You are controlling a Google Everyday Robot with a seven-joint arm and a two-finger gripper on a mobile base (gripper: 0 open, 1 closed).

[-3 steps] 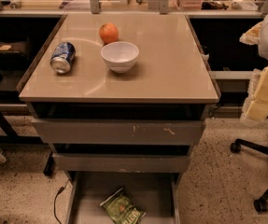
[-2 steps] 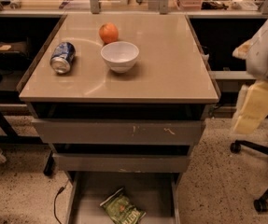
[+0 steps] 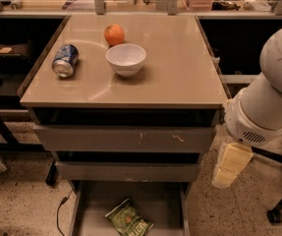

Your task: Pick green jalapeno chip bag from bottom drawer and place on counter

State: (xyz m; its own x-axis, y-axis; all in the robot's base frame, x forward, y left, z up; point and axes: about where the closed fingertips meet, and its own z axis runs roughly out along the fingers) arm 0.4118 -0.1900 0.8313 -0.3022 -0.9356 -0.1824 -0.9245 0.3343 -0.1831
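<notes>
The green jalapeno chip bag (image 3: pixel 128 219) lies flat in the open bottom drawer (image 3: pixel 94 200), near its front middle, at the lower edge of the view. The beige counter (image 3: pixel 175 68) tops the grey cabinet above it. My gripper (image 3: pixel 225 177) hangs from the white arm (image 3: pixel 263 107) to the right of the cabinet, at the height of the middle drawer. It is up and to the right of the bag and apart from it, with nothing seen in it.
On the counter lie a blue soda can (image 3: pixel 65 60) on its side, a white bowl (image 3: pixel 126 59) and an orange (image 3: pixel 114 34). Two upper drawers (image 3: pixel 126 139) stand slightly pulled. A chair base (image 3: pixel 278 210) is on the floor at right, and a cable (image 3: pixel 59 213) at left.
My arm has swung further into view from the right and the gripper has dropped lower, closer to the cabinet's right side. The bag and counter items have not moved.
</notes>
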